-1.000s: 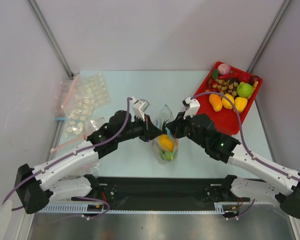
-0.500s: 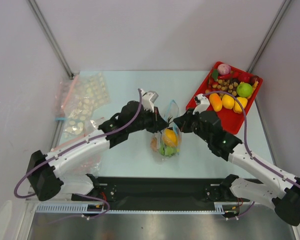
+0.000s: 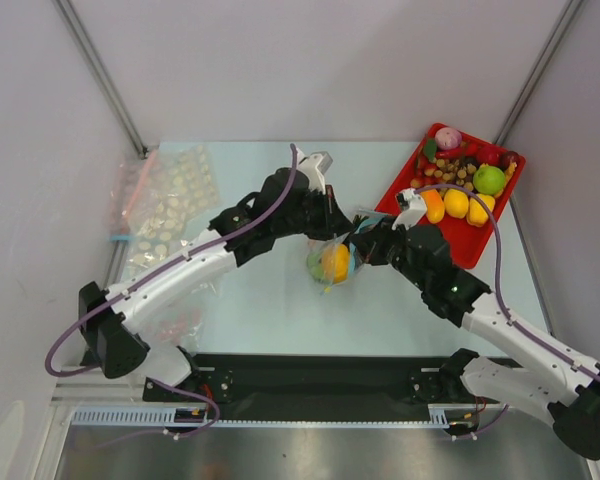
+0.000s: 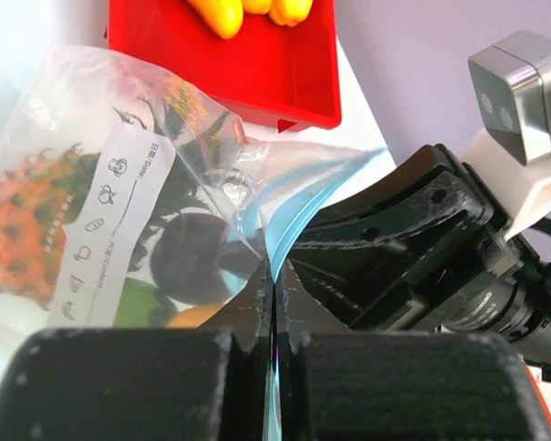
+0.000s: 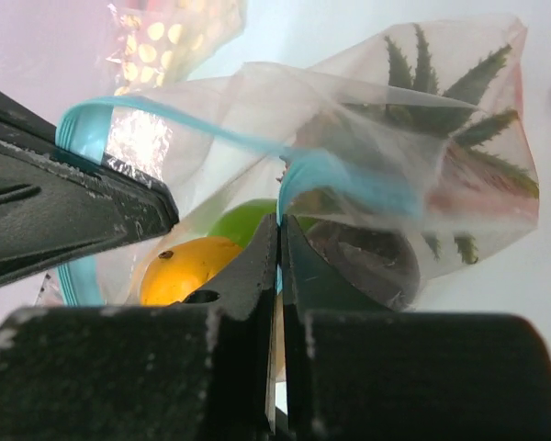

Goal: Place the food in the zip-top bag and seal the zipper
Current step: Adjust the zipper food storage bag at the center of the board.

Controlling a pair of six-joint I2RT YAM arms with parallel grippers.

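Note:
The clear zip-top bag (image 3: pixel 332 262) hangs between my two grippers above the table's middle. Inside it lies the food: an orange-yellow piece (image 5: pixel 179 266), a green round fruit (image 5: pixel 243 220) and a dark piece (image 5: pixel 367 257); a pineapple with green leaves (image 5: pixel 441 78) is printed on the bag. My left gripper (image 4: pixel 274 268) is shut on the light-blue zipper (image 4: pixel 289 225) at one end of the mouth. My right gripper (image 5: pixel 279 222) is shut on the same zipper (image 5: pixel 349 179) further along. In the top view the left gripper (image 3: pixel 332 225) and right gripper (image 3: pixel 358 245) stand close together over the bag.
A red tray (image 3: pixel 470 245) with several more toy foods (image 3: pixel 468 192) stands at the back right, close behind the right gripper. Other clear bags with pink strips (image 3: pixel 165 205) lie at the left edge. Slanted metal posts flank the table.
Both grippers have carried the bag away from the near edge toward the back of the table, lifting it. The left arm has stretched further out, and its jaws have closed the last bit.

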